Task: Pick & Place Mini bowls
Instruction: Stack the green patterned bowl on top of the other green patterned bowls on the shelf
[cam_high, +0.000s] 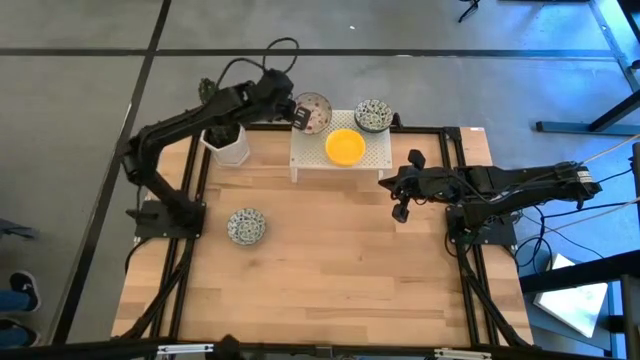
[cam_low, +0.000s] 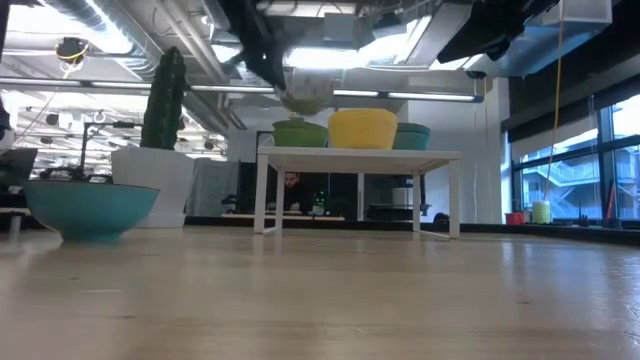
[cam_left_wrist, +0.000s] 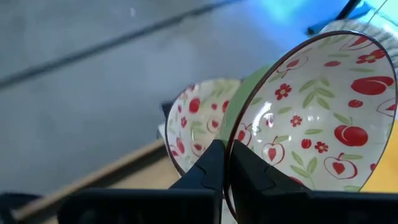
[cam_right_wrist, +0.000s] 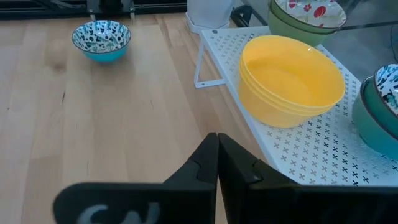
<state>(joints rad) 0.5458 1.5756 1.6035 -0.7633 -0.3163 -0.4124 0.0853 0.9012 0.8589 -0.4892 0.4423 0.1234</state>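
Observation:
My left gripper (cam_high: 300, 113) is at the stand's far left corner, shut on a mini bowl (cam_left_wrist: 317, 118) that is white with red fruit and flowers inside and green outside. A bowl of the same kind (cam_left_wrist: 196, 124) sits on the white perforated stand (cam_high: 372, 150) just below it. A stack of yellow bowls (cam_right_wrist: 292, 81) and a grey-green patterned bowl (cam_high: 373, 115) also stand there. Another patterned bowl (cam_high: 246, 226) rests on the table at the left. My right gripper (cam_right_wrist: 216, 155) hovers shut by the stand's right end, touching nothing. My left gripper pinches the red-patterned bowl's rim (cam_left_wrist: 231, 146), one finger (cam_left_wrist: 258, 174) inside the bowl and the other finger (cam_left_wrist: 208, 171) on its green outer wall. The bowl is lifted clear and tilted steeply, hanging above the like bowl (cam_low: 300, 132) on the stand.
A white pot (cam_high: 228, 145) with a cactus (cam_low: 163, 95) stands left of the stand, close under my left arm. The wooden table (cam_high: 330, 270) in front of the stand holds only the patterned bowl.

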